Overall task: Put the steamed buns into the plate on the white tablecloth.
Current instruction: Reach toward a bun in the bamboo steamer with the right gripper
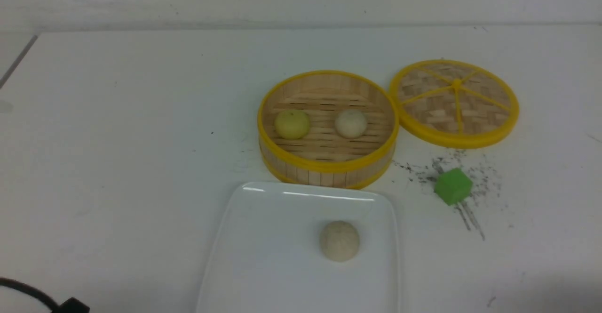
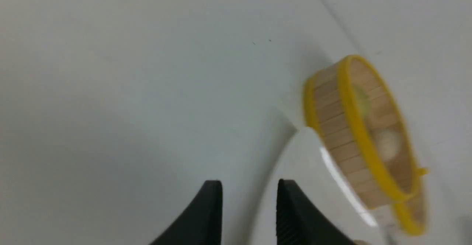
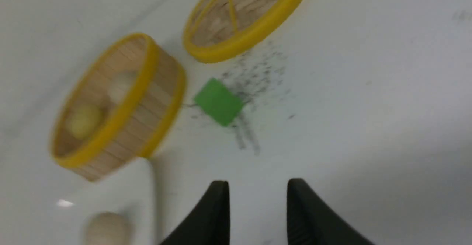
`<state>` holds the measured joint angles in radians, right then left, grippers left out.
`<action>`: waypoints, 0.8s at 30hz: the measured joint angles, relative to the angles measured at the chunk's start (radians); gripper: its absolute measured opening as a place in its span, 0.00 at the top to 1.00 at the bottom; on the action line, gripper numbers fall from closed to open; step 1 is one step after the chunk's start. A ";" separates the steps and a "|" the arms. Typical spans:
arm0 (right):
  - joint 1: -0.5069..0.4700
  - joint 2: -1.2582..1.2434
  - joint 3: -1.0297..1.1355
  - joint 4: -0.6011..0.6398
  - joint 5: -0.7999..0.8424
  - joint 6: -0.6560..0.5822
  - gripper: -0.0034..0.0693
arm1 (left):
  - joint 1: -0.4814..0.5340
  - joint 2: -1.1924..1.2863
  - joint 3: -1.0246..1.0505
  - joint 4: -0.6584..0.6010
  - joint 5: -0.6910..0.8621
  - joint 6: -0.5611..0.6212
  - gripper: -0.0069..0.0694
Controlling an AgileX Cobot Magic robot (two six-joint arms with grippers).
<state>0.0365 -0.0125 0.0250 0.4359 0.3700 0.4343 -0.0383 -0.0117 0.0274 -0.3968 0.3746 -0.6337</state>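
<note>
One beige steamed bun (image 1: pixel 339 241) lies in the white rectangular plate (image 1: pixel 263 256) at the front of the white tablecloth (image 1: pixel 117 139). A pale yellow bun (image 1: pixel 292 124) and an off-white bun (image 1: pixel 351 123) sit in the open bamboo steamer (image 1: pixel 328 162) just behind the plate. My left gripper (image 2: pixel 249 193) is open and empty, over bare cloth left of the plate. My right gripper (image 3: pixel 258 193) is open and empty over bare cloth right of the plate. The steamer (image 3: pixel 118 101) and the plated bun (image 3: pixel 107 228) show in the right wrist view. Neither gripper shows in the front view.
The steamer's lid (image 1: pixel 455 102) lies flat to the right of the steamer. A green cube (image 1: pixel 453 186) sits on dark smudges in front of the lid, also seen in the right wrist view (image 3: pixel 218 101). A black cable (image 1: pixel 28 294) crosses the front left corner.
</note>
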 joint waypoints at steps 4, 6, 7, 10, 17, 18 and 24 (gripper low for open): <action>0.000 0.000 0.000 0.160 -0.005 0.080 0.62 | 0.000 0.000 0.000 -0.095 0.004 -0.108 0.59; 0.000 0.000 0.000 0.183 -0.008 0.091 0.62 | 0.000 0.000 0.000 -0.105 0.004 -0.117 0.59; 0.000 0.000 0.000 0.184 -0.008 0.091 0.62 | 0.000 0.000 0.000 -0.106 0.004 -0.117 0.59; 0.000 0.000 0.000 0.199 0.001 0.096 0.62 | 0.000 0.000 0.000 -0.120 0.004 -0.119 0.60; 0.000 0.009 -0.177 0.152 0.028 -0.114 0.70 | 0.001 0.001 -0.184 -0.132 0.109 0.127 0.83; 0.000 0.028 -0.228 0.122 0.029 -0.172 0.75 | 0.001 0.012 -0.232 -0.124 0.128 0.164 0.87; 0.000 0.285 -0.457 -0.094 0.203 -0.349 0.97 | 0.001 0.251 -0.444 -0.022 0.353 0.236 0.91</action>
<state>0.0365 0.2728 -0.4315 0.3422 0.5733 0.0854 -0.0373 0.2389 -0.4171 -0.4188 0.7276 -0.3980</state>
